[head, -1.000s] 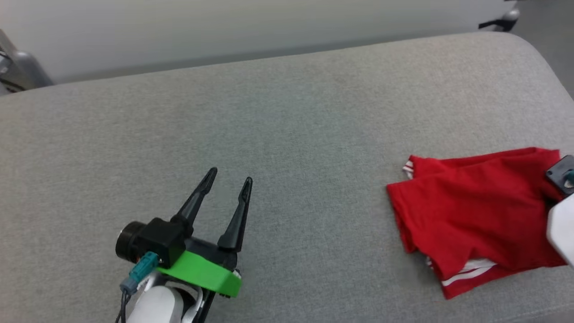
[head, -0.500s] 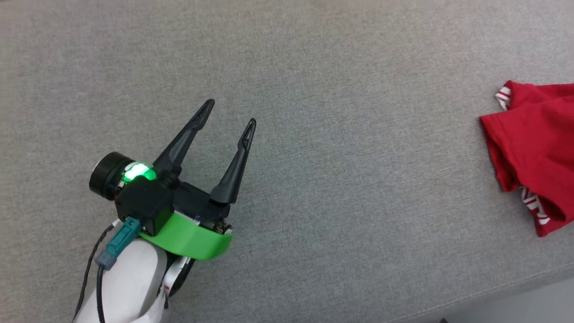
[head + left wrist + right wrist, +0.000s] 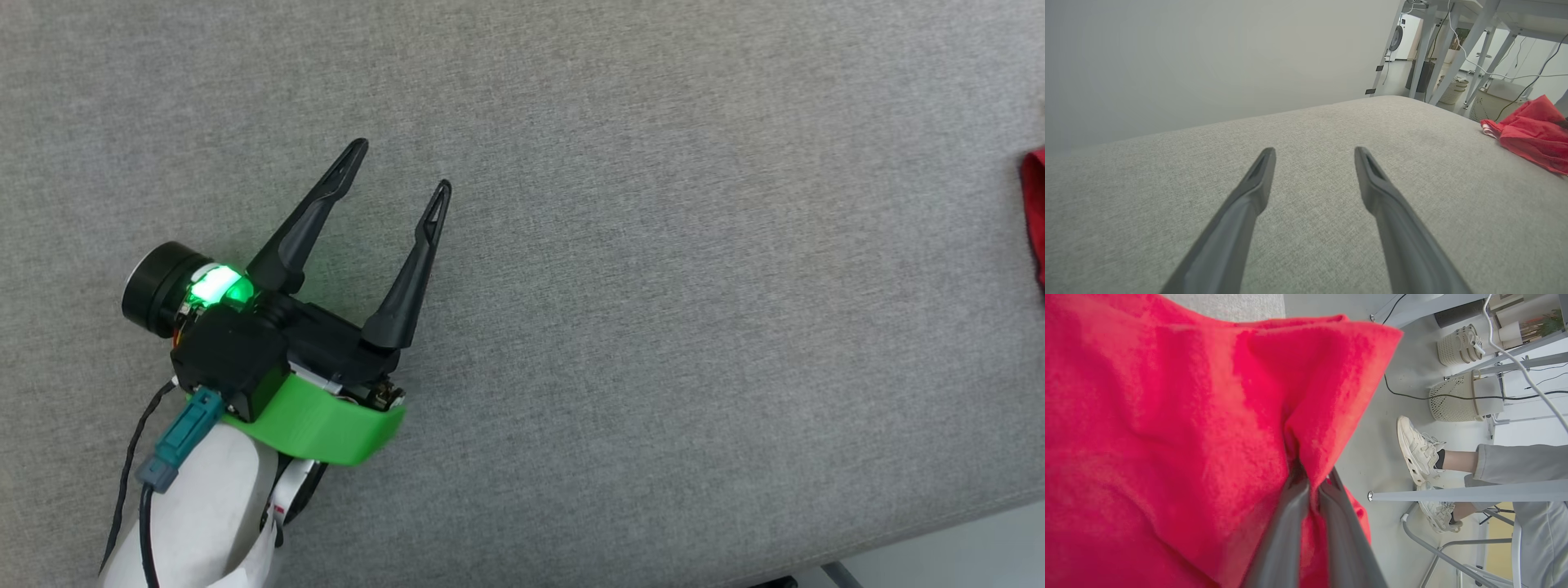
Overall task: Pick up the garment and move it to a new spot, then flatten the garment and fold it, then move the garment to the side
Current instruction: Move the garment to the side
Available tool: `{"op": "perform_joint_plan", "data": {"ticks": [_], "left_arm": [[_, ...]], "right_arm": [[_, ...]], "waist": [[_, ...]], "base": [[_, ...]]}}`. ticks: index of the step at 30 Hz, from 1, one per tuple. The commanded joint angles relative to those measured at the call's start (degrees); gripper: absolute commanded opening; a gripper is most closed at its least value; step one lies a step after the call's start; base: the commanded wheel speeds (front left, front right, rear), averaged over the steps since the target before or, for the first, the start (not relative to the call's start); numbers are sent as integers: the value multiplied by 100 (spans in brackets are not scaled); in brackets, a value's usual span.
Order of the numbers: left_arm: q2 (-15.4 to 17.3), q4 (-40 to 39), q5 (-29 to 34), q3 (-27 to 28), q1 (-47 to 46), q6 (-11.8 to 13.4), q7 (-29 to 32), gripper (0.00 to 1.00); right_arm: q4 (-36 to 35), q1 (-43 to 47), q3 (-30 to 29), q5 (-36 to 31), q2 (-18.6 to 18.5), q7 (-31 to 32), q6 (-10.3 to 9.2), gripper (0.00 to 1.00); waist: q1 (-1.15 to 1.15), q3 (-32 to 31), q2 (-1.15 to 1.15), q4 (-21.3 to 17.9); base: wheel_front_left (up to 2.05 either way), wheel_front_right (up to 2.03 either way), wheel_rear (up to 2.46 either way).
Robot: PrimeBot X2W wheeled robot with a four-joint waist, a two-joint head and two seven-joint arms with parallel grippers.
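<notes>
The red garment [image 3: 1167, 428] bunches around my right gripper [image 3: 1306, 477], which is shut on a fold of its cloth. A sliver of the garment [image 3: 1035, 204] peeks in at the right edge of the head view, and it lies crumpled at the far right in the left wrist view [image 3: 1533, 132]. My left gripper [image 3: 398, 175] hovers over the grey cushion [image 3: 653, 286], far to the left of the garment, open with nothing between its fingers [image 3: 1257, 179].
The cushion's near edge [image 3: 898, 531] runs along the lower right of the head view. Beyond the cushion stand table legs [image 3: 1470, 45], woven baskets [image 3: 1453, 396] and cables on the floor. A seated person's feet [image 3: 1419, 449] rest nearby.
The head camera has swung down and left, so the garment slid to the picture's right edge. The left gripper stays open over the cushion.
</notes>
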Motion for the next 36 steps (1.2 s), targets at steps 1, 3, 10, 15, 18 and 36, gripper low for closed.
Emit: {"op": "perform_joint_plan", "data": {"ticks": [1, 3, 10, 15, 18, 36], "left_arm": [[44, -29, 31, 3, -51, 22, 11, 100], [35, -6, 18, -15, -41, 26, 4, 100], [-63, 214, -57, -48, 44, 54, -74, 100], [-212, 477, -187, 17, 195, 82, -145, 100], [-343, 689, -411, 104, 361, 77, -164, 100], [-892, 1308, -655, 1013, 1322, 165, -179, 100]], "right_arm": [[81, -127, -53, -101, 39, -52, -5, 37], [223, -159, -114, -177, 95, -60, -5, 100], [462, -192, -320, -433, 134, -88, -5, 100], [272, -160, -371, -407, 161, -181, -5, 100], [-23, -101, -293, -240, 209, -230, -5, 100], [-3853, 1671, -137, 1347, 1326, -176, -5, 100]], "waist": [[-1, 40, 0, 64], [-1, 5, 0, 91], [-1, -351, 0, 143], [-1, -848, 0, 212], [-1, -1187, 0, 266], [-1, -2990, 0, 917]], "base": [[0, 0, 0], [0, 0, 0], [0, 0, 0], [0, 0, 0], [0, 0, 0], [0, 0, 0]]}}
